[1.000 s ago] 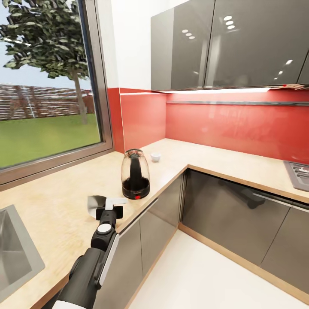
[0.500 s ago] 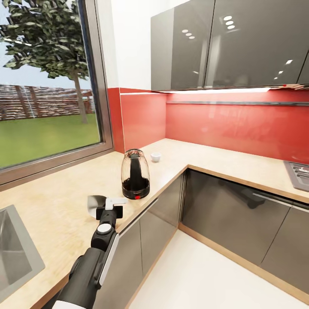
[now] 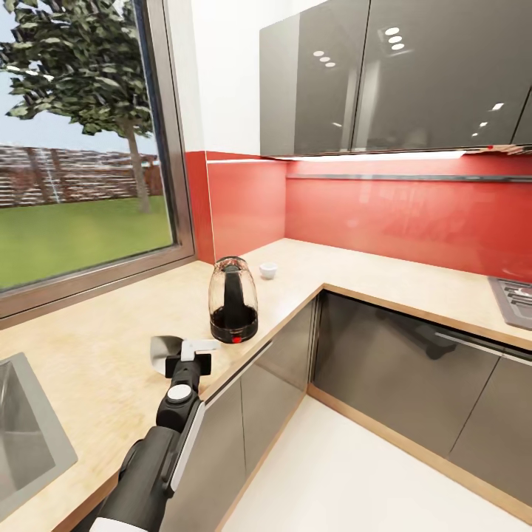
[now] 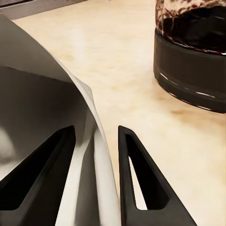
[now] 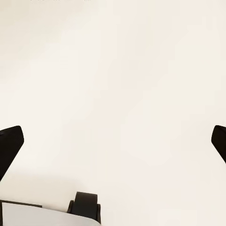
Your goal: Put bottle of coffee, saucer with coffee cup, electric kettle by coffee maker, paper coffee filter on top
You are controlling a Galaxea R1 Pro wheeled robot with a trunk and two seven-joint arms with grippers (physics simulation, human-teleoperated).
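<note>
My left gripper (image 3: pixel 185 347) hovers just above the kitchen countertop (image 3: pixel 96 362), shut on the white paper coffee filter, which it holds tilted on edge. In the left wrist view the paper coffee filter sits between the two black fingers (image 4: pixel 141 179). Just beyond stands the electric kettle (image 3: pixel 233 301), upright near the counter's front edge, its black base (image 4: pixel 188 70) close ahead. The small white coffee cup (image 3: pixel 267 270) rests farther back toward the corner. My right gripper (image 5: pixel 113 146) is open above the pale floor. The coffee maker, bottle of coffee and kitchen shelf are out of view.
A steel sink (image 3: pixel 22 428) is set into the counter at the near left. A hob (image 3: pixel 513 299) lies at the far right. Dark cabinet fronts (image 3: pixel 399 369) run under the L-shaped counter, and upper cabinets (image 3: pixel 384 74) hang over the red backsplash.
</note>
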